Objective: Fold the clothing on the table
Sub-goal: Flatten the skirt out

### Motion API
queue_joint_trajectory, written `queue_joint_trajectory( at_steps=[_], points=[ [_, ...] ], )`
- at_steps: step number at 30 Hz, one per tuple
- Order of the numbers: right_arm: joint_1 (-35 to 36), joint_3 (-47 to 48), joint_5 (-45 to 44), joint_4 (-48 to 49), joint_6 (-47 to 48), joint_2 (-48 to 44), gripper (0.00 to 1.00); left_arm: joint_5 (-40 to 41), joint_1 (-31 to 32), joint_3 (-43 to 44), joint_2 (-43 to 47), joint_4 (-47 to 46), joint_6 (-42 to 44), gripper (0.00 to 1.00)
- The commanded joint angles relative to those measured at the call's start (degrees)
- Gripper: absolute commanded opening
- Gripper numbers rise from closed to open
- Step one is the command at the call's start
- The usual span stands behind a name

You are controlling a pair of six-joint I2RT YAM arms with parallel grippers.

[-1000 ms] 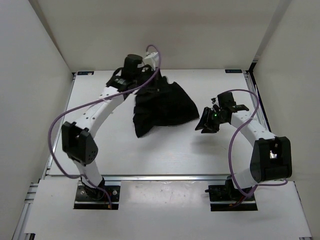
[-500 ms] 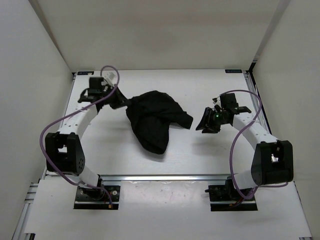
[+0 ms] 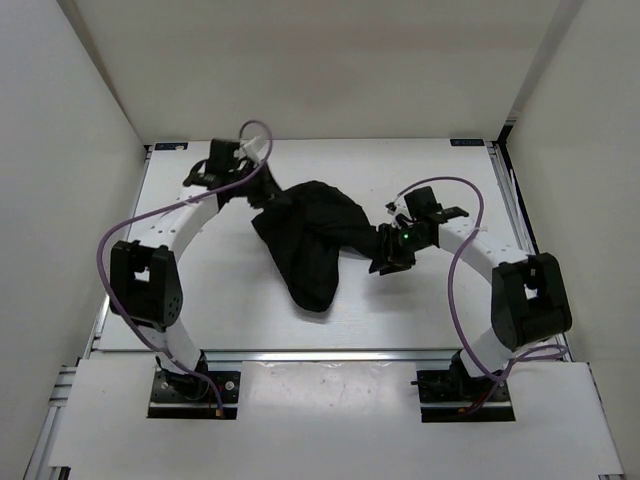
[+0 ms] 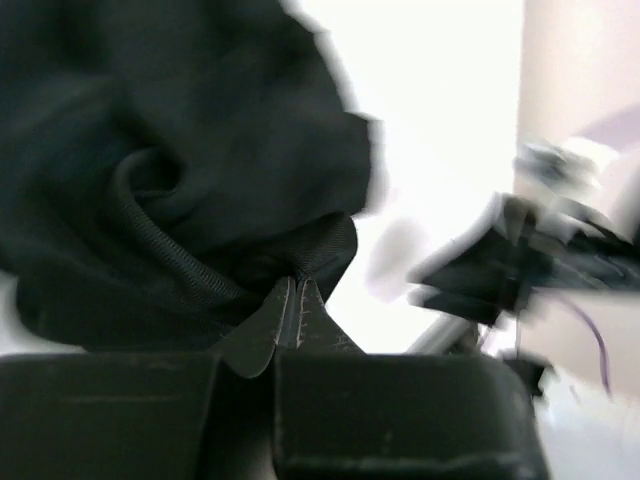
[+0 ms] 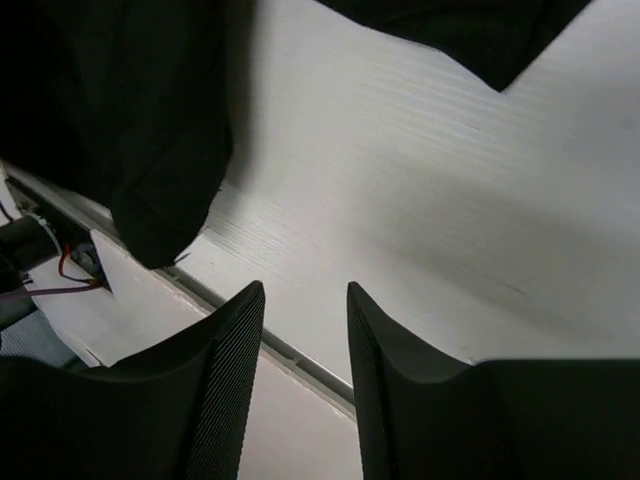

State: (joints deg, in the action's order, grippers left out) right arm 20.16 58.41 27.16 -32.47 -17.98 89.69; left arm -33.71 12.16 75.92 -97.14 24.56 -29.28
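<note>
The clothing (image 3: 312, 240) is a rumpled black heap in the middle of the white table (image 3: 200, 290), with a lobe trailing toward the near side. My left gripper (image 3: 268, 198) is at its far-left corner. In the left wrist view the fingertips (image 4: 295, 287) are shut on a ribbed edge of the clothing (image 4: 170, 150). My right gripper (image 3: 385, 262) sits at the garment's right edge. In the right wrist view it (image 5: 305, 292) is open over bare table (image 5: 420, 190), with black folds of the clothing (image 5: 130, 130) just beyond the fingers and nothing between them.
White walls close in the table on the left, back and right. An aluminium rail (image 3: 330, 353) runs along the near edge, with both arm bases on its near side. Purple cables loop off each arm.
My left gripper has swung left with the clothing, which bunched toward the centre. My right arm moved left, up to the garment's right edge, and its jaws narrowed a little.
</note>
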Motion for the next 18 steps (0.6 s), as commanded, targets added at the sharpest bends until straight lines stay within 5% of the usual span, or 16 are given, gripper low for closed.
queue_joint_trajectory(
  at_steps=[1,5,10,13,16,18],
  points=[
    [-2.8,2.4,-3.8,-4.2,1.3,0.0,0.45,-11.2,11.0,13.5,-0.3,8.3,8.8,0.0],
    [-7.8,2.0,-10.4,-6.7,-0.7,-2.5,0.44,-4.8,25.9,16.9,-1.2,21.5,22.3,0.0],
    [-14.1,-0.1,-12.5,-5.9,-2.9,-7.7,0.44,-5.0,33.8,15.8,2.5,28.5,31.2,0.0],
    [-16.5,-1.3,-14.1,-5.7,-3.1,-10.8,0.45,-14.3,29.5,16.3,7.0,22.1,27.5,0.0],
    [-18.4,-3.5,-13.7,-4.4,-4.0,-13.0,0.45,-26.3,18.2,15.6,8.6,4.9,11.0,0.0],
    [-18.8,-4.9,-13.4,-3.7,-4.6,-13.8,0.45,-26.0,11.2,15.7,7.5,-2.8,1.9,0.0]
  ],
)
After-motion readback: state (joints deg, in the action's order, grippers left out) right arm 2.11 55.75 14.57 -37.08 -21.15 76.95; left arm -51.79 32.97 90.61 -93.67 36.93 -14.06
